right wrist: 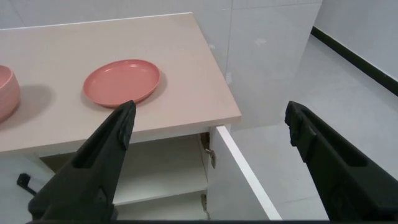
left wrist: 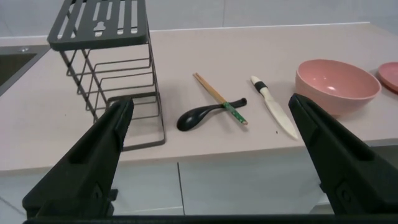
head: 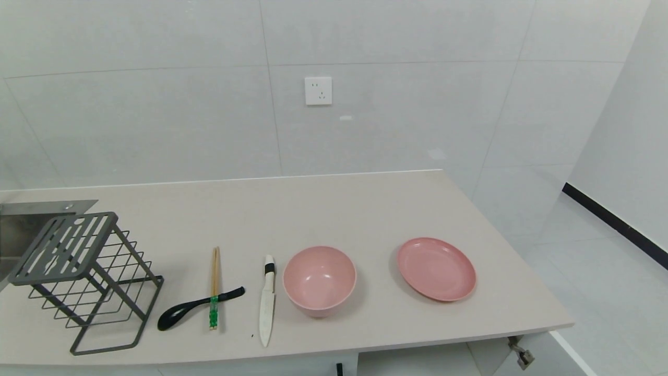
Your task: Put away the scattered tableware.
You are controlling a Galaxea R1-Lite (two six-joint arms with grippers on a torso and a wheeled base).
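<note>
- Setting: a kitchen.
- Beige countertop against a wall of large pale tiles, with one wall socket.
- Steel sink set into the counter's left end.
- Cupboard door ajar beneath the counter, shelves inside.
- On the counter: wire rack, pink bowl, pink plate, chopsticks, black spoon, knife.

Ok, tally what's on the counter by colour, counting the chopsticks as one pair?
Pink: 2, bowl and plate
Black: 1, spoon
White: 1, knife
Wood: 1, chopsticks
Grey: 1, rack
Total: 6
</note>
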